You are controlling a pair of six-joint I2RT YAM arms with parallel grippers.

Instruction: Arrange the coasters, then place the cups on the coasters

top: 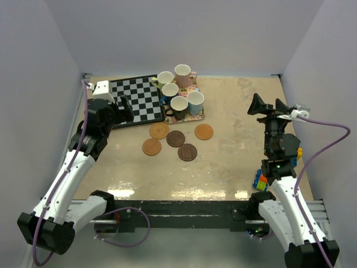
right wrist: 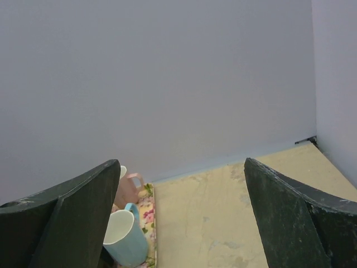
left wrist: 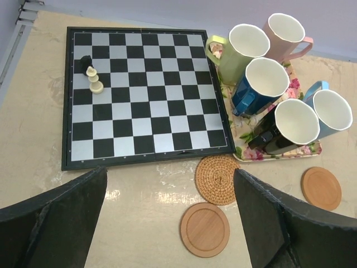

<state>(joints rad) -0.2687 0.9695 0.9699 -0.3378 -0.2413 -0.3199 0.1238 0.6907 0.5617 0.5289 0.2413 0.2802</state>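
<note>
Beige table, grey walls. Five coasters (top: 175,138) lie flat in a loose cluster mid-table, just in front of the tray (top: 198,116). All five cups (top: 179,105) stand on that tray, none on a coaster yet. The discs are round, so there's no long axis to line up with. My left gripper (top: 125,107) hangs at the chessboard (top: 139,97) edge, fingers wide apart, empty. The nearest coaster lies just to its right, toward the table's middle. My right gripper (top: 269,106) is spread too, empty, well apart from the cluster, aimed at the back wall. I judge the left arm nearer for the first pick.
</note>
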